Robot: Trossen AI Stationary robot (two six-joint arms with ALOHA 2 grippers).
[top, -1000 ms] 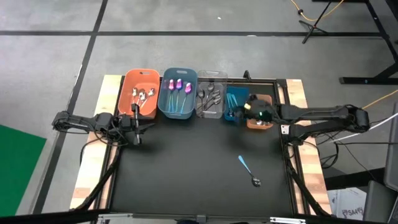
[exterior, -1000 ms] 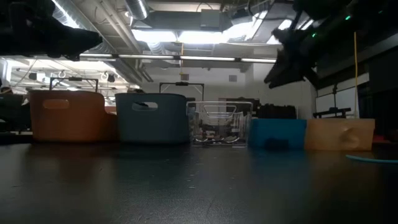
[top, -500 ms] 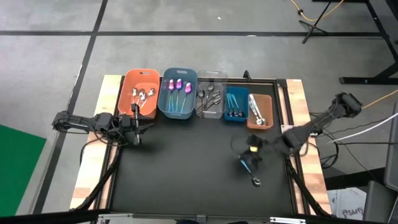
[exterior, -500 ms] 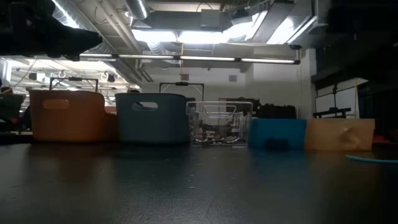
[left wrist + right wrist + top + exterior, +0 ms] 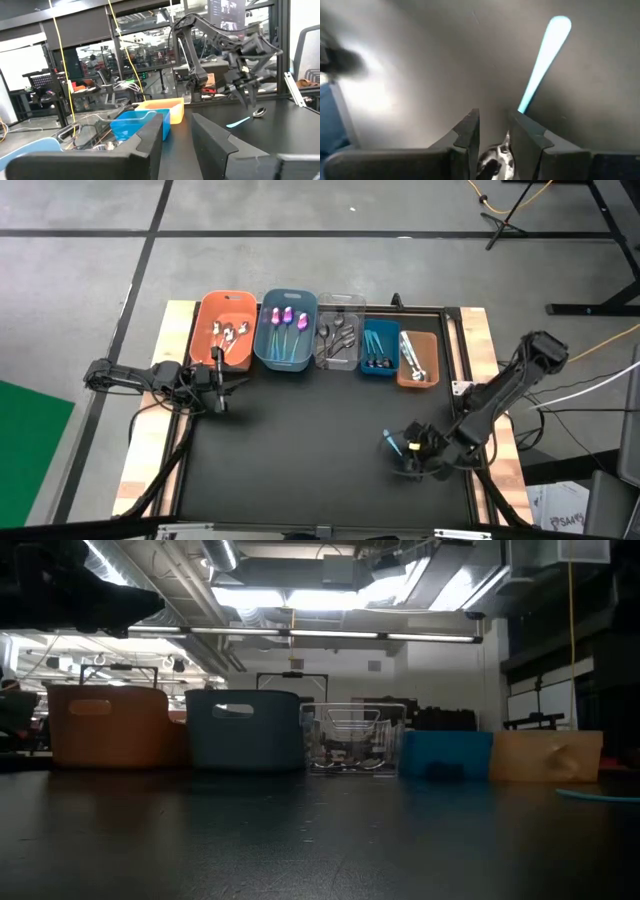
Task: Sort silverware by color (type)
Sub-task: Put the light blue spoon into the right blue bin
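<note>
The last loose piece, a blue-handled spoon (image 5: 543,61), lay flat on the bare black tabletop (image 5: 300,450) near the front right, well apart from the row of bins at the back; its handle was a slim pale-blue strip with a rounded end and its bowl a small shiny metal oval. It looked light, rigid and thin, probably slippery at the polished bowl and lying so close to the smooth, faintly glossy table that fingertips would have little to get under; the narrow neck where the handle met the bowl seemed the best place to pinch, across the width. The right gripper (image 5: 492,132) was low over that very spot, its two dark fingers parted on either side of the bowl end and not clamped on anything. At the back stood the orange bin (image 5: 226,328) with spoons in it, the grey-blue bin (image 5: 287,332) holding purple-bowled spoons with teal handles, the clear bin (image 5: 340,338) with plain silver pieces, the blue bin (image 5: 380,348) and the brown bin (image 5: 418,358), all smooth-walled rectangular plastic tubs with rounded corners. The left gripper (image 5: 175,132) waited at the table's left edge, fingers apart and empty
</note>
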